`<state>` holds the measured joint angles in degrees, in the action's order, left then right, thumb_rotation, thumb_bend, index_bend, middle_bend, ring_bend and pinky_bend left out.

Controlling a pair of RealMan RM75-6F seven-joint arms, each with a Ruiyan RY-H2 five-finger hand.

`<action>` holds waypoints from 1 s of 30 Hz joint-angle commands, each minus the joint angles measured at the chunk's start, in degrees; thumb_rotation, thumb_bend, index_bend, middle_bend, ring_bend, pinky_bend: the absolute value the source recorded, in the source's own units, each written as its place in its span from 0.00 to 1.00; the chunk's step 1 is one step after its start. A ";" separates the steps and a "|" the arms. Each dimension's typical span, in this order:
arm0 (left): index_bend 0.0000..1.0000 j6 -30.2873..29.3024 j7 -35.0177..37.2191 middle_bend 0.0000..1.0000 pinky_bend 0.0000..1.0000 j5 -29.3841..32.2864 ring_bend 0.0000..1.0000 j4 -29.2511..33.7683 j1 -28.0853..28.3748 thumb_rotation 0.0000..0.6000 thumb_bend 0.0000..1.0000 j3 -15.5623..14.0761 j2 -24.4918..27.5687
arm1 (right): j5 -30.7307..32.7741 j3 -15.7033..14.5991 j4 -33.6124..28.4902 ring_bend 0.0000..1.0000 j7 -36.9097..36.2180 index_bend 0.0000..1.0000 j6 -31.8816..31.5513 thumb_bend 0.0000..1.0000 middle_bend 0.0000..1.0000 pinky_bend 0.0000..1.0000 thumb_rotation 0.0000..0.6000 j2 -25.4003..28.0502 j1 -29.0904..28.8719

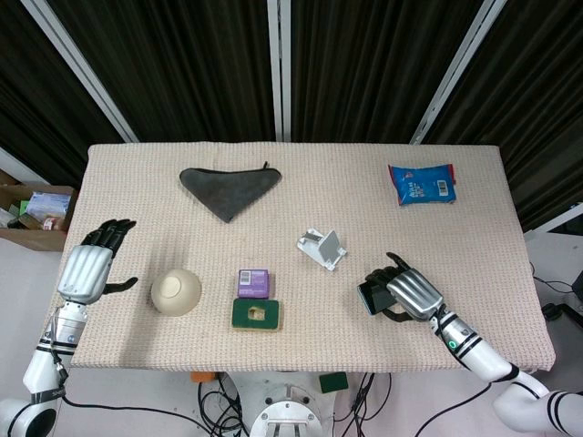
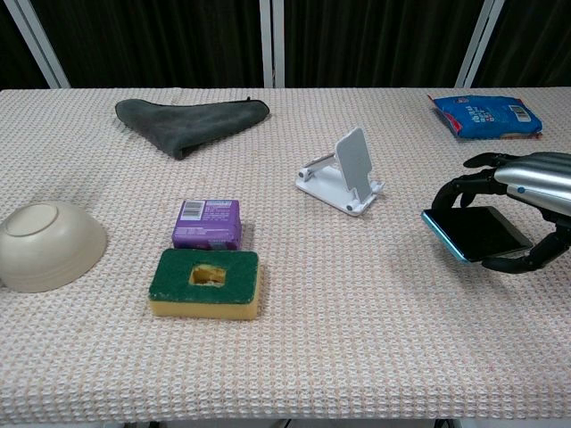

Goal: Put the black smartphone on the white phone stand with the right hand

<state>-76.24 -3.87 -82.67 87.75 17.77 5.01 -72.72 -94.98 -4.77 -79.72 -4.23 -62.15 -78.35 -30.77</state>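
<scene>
On the desk (image 2: 294,374), the right robot hand (image 2: 522,196) grips the black smartphone (image 2: 477,234), lifted at four o'clock from the white phone stand (image 2: 343,174). The tilted phone may slip; the light stand may get knocked.

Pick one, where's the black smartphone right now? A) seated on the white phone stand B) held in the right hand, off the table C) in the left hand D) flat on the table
B: the right hand grips the black smartphone, lifted clear of the cloth; the white phone stand is bare.
</scene>
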 commanded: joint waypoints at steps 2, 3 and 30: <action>0.13 -0.02 0.12 0.12 0.25 -0.04 0.10 -0.06 -0.03 1.00 0.02 -0.02 0.03 | 0.30 0.80 -0.22 0.42 -3.00 0.67 -2.66 0.54 0.49 0.03 1.00 0.66 1.09; 0.13 -0.04 0.19 0.12 0.25 -0.08 0.10 -0.07 -0.04 1.00 0.02 -0.03 0.03 | 0.58 1.06 -0.38 0.42 -3.70 0.67 -3.30 0.54 0.49 0.04 1.00 0.79 1.39; 0.13 -0.48 3.10 0.12 0.25 -1.04 0.10 -1.18 -0.28 1.00 0.02 -0.23 0.61 | 19.01 14.63 -15.97 0.42 -13.92 0.67 -10.10 0.56 0.49 0.05 1.00 -7.81 6.08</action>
<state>-76.69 -0.85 -83.70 86.62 17.50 4.76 -72.13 -77.80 8.28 -94.05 -19.23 -71.74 -84.35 -24.65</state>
